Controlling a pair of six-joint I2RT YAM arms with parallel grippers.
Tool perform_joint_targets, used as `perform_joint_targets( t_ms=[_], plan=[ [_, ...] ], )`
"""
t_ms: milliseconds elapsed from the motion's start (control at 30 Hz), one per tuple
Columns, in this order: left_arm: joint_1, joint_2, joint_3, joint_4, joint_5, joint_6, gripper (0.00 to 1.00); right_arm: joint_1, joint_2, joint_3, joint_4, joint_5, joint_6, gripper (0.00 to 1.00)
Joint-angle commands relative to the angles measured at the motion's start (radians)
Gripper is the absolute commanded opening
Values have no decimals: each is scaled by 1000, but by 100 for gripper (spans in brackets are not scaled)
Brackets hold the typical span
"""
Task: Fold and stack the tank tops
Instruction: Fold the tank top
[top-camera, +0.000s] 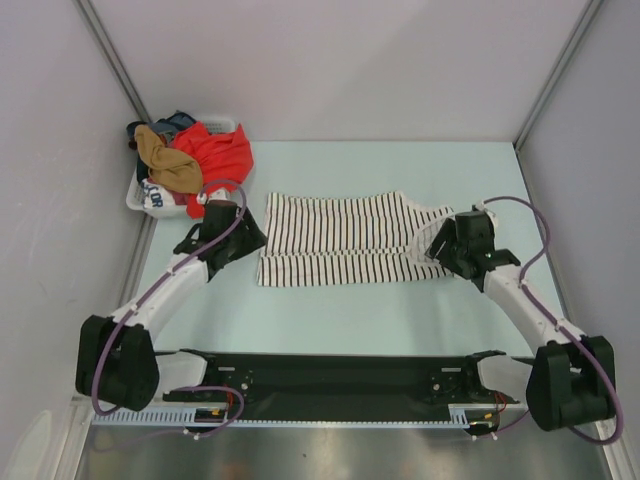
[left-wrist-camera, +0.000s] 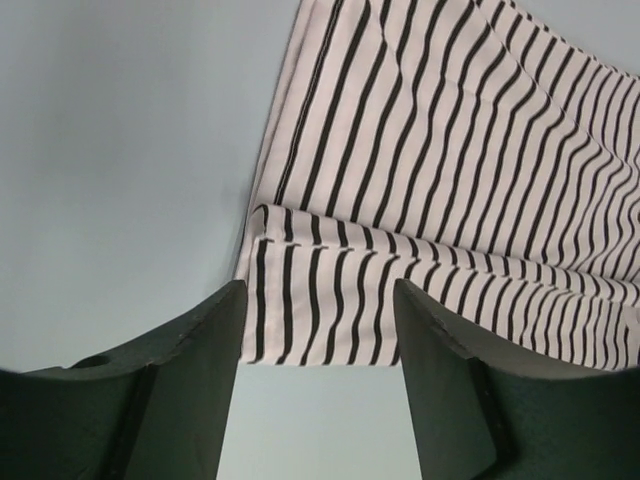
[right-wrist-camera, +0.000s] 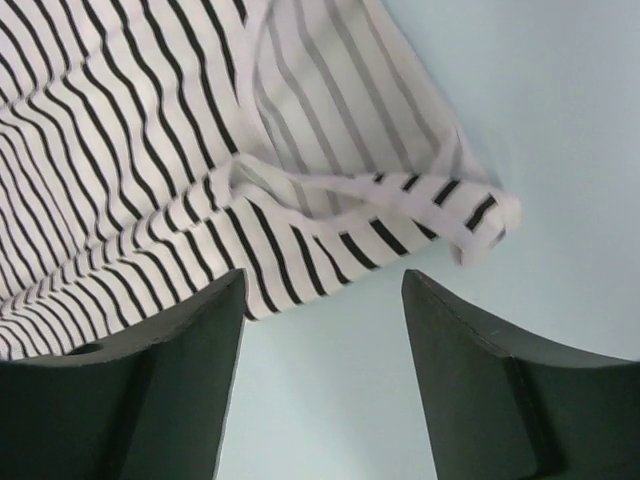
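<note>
The white tank top with thin black stripes (top-camera: 345, 240) lies spread flat on the pale table, hem to the left and straps to the right. My left gripper (top-camera: 248, 240) is open and empty just off the near-left hem corner; the left wrist view shows the hem (left-wrist-camera: 320, 300) between its fingers (left-wrist-camera: 190, 380). My right gripper (top-camera: 440, 248) is open and empty just off the near-right strap end (right-wrist-camera: 470, 210); the striped cloth (right-wrist-camera: 150, 150) sits just ahead of its fingers (right-wrist-camera: 470, 380). The tan-brown top (top-camera: 160, 155) lies crumpled in the basket.
A white plastic laundry basket (top-camera: 135, 197) stands at the back left with a red garment (top-camera: 215, 150) and other clothes piled in it. Grey walls close in the left, back and right sides. A black rail (top-camera: 330, 375) runs along the near edge.
</note>
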Motion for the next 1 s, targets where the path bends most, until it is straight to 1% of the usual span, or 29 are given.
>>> perform_joint_targets(
  t_ms=[0, 33, 100, 233, 300, 433, 533, 600, 633, 733, 833, 900, 933, 967],
  plan=[
    [-11, -64, -46, 40, 68, 20, 66, -10, -69, -78, -19, -51, 32, 76],
    [-23, -67, -52, 40, 70, 17, 66, -16, -74, -89, -13, -66, 36, 84],
    [-35, -69, -60, 44, 79, 14, 66, -28, -57, -104, 3, -80, 37, 87],
    [-66, -51, -92, 87, 133, 1, 66, -46, -5, -101, 29, -74, 37, 90],
    [-72, -26, -117, 116, 148, -5, 66, -56, 36, -90, 50, -57, 34, 100],
    [-74, 29, -155, 184, 180, -20, 66, -108, 125, -49, 78, -25, 28, 100],
    [-74, 67, -164, 208, 179, -20, 66, -145, 189, 8, 86, 35, 23, 99],
    [-74, 89, -166, 211, 164, -19, 66, -169, 216, 42, 73, 47, 19, 100],
    [-74, 94, -164, 213, 157, -16, 66, -198, 222, 55, 70, 56, 20, 100],
    [-74, 107, -163, 210, 144, -11, 66, -226, 228, 92, 75, 86, 17, 100],
    [-74, 103, -161, 201, 140, -3, 66, -238, 240, 114, 61, 47, 16, 100],
    [-74, 83, -163, 187, 133, 3, 66, -235, 215, 94, 52, 35, 7, 100],
    [-74, 75, -163, 179, 128, 9, 66, -235, 198, 82, 52, 21, 2, 99],
    [-74, 63, -167, 165, 118, 12, 66, -235, 175, 65, 53, 18, -3, 90]
  ],
)
